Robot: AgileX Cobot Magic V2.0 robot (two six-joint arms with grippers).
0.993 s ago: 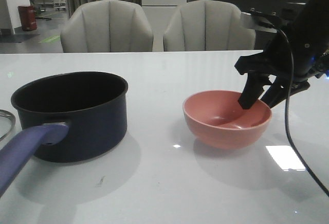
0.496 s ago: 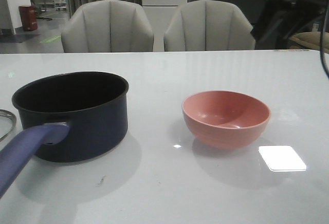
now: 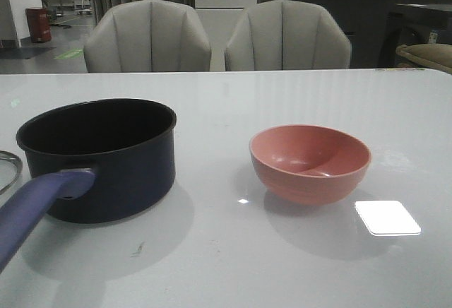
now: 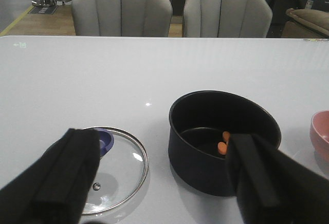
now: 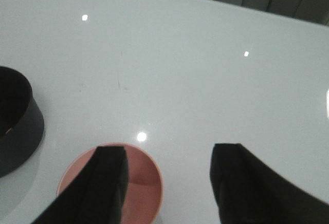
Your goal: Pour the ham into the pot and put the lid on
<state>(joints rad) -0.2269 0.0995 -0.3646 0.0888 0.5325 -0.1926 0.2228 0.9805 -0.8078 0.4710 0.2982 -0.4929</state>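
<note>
A dark navy-blue saucepan (image 3: 99, 156) with a black interior is seen standing upright on the white glossy table (image 3: 226, 258) at about nine o'clock in the front view, its long purple-blue handle (image 3: 34, 205) running out toward seven o'clock. A round pink bowl (image 3: 310, 162) is set upright on the same surface at about three o'clock of the saucepan, well apart from it, and its interior is seen bare in the front view. In the left wrist view two small orange ham chunks (image 4: 223, 145) are observed lying on the black floor of the saucepan, close against its wall and partly hidden by a finger. A round glass lid (image 4: 113, 167) with a metal rim is recorded lying flat on the table just beside the saucepan, with its dark blue knob (image 4: 104, 140) partly visible; in the front view only an arc of its rim appears at the left edge, at nine o'clock of the saucepan. The left gripper (image 4: 159, 183) is seen with its two black fingers (image 4: 67, 178) held wide apart and nothing between them, one over the lid and the other over the saucepan's near wall. The right gripper (image 5: 167, 183) is likewise found parted and holding nothing, positioned above the pink bowl's rim. Two pale upholstered chairs (image 3: 148, 36) are noted behind the table at twelve o'clock. Neither arm appears in the front view.
</note>
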